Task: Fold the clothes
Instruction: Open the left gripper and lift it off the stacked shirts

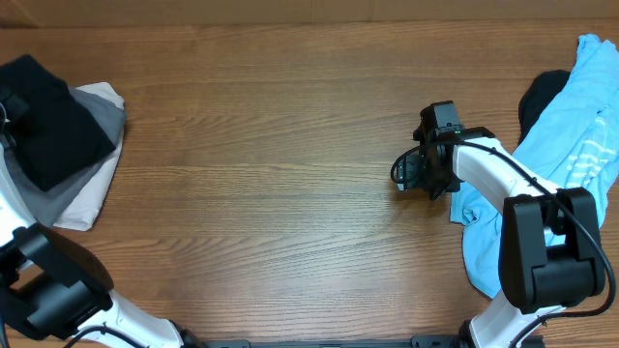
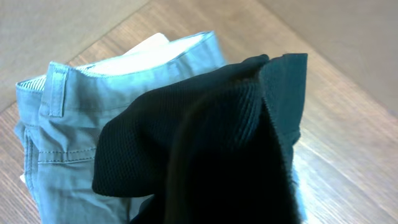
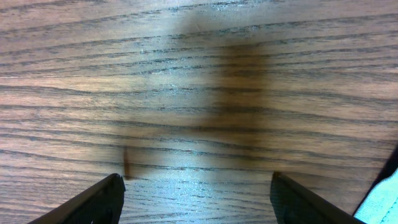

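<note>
Risk sat mainly on the left, where the left gripper held the folded black shirt (image 1: 48,121) up over grey trousers (image 1: 92,179) at the table's (image 1: 271,193) left edge. In the left wrist view the black knit filled the foreground and hid the left gripper's fingers. If a fold stayed caught there once the shirt was laid down, drawing the arm away would likely drag the top layer open or tip the pile toward the edge.

The right gripper (image 3: 196,193) hung over bare wood with its 2 fingers (image 3: 93,199) spread wide and nothing between them. It was just beside the blue shirt (image 1: 585,145), which lay crumpled at the right edge over a dark garment (image 1: 542,97). A grab there could catch both garments at once, or take only 1 layer of the blue shirt and bunch it. The right arm crossed over part of that shirt in the overhead view, so a quick sweep might pull it along.
</note>
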Robot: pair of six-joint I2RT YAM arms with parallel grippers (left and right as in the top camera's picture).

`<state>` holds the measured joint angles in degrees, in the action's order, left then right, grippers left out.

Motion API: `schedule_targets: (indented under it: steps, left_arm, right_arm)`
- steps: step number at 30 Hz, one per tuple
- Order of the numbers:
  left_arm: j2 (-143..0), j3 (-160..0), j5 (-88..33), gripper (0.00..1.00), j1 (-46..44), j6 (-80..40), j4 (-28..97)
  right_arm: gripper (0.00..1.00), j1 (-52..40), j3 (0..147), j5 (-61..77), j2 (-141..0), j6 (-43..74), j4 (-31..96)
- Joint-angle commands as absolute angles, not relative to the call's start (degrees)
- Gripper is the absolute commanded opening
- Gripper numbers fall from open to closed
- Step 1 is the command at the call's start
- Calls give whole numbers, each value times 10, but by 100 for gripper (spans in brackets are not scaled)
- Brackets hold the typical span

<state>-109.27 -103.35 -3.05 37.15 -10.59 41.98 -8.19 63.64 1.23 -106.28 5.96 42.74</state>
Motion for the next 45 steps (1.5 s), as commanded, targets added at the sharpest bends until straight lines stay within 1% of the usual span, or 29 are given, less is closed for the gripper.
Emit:
schedule_targets:
  steps: [1,4,5,7,8,12,13,17,20,21,23,24,25,26,29,32,36,37,39,41,43,45]
  left_arm:
    - [-1113,-1037,25,26,376,-107,410]
    - [-1132,-1037,90,31,376,-118,402]
    - [-1137,-1037,108,35,377,-125,400]
    - [-1150,-1037,165,50,380,-151,390]
    - [-1159,-1037,188,67,384,-157,384]
    - [-1156,-1037,181,92,397,-163,367]
    - [-1147,-1040,180,95,398,-163,361]
    - [-1119,-1063,175,96,397,-163,360]
    - [-1090,-1070,115,96,396,-163,360]
    - [-1079,-1070,69,95,394,-163,360]
    - [-1069,-1070,-31,100,383,-162,362]
    - [-1068,-1070,-78,100,370,-150,365]
    - [-1068,-1070,-99,100,356,-144,375]
    - [-1069,-1070,-99,100,319,-136,400]
    - [-1073,-1070,-99,100,251,-112,435]
    - [-1083,-1069,-95,100,143,-91,483]
    - [-1098,-1069,-93,100,51,-90,547]
    - [-1107,-1069,-90,100,18,-90,580]
    - [-1116,-1069,-84,100,-10,-90,623]
    - [-1124,-1069,-82,100,-31,-90,683]
    - [-1128,-1069,-37,100,-43,-129,788]
    - [-1128,-1069,-22,100,-41,-140,835]
  right_arm:
    - [79,-77,631,16,-1067,62,432]
    - [79,-77,631,16,-1067,62,432]
    - [79,-77,631,16,-1067,62,434]
    - [79,-77,631,16,-1067,62,436]
    - [79,-77,631,16,-1067,62,437]
    - [80,-77,631,16,-1067,62,436]
    - [80,-77,631,16,-1067,62,436]
    - [81,-77,631,16,-1067,62,436]
    - [83,-77,631,18,-1067,62,434]
    - [86,-77,631,25,-1067,62,430]
    - [95,-77,631,55,-1067,62,416]
    - [98,-77,631,79,-1068,62,406]
    - [100,-77,631,99,-1067,62,396]
    - [100,-77,631,134,-1068,62,377]
    - [100,-77,631,162,-1067,62,360]
    - [100,-77,631,164,-1068,62,349]
    - [100,-77,642,167,-1068,60,343]
    - [100,-76,660,167,-1067,59,352]
    - [100,-73,689,166,-1067,60,380]
    - [100,-67,733,164,-1067,60,434]
    - [100,-63,799,139,-1059,62,520]
    - [100,-63,803,121,-1036,70,531]
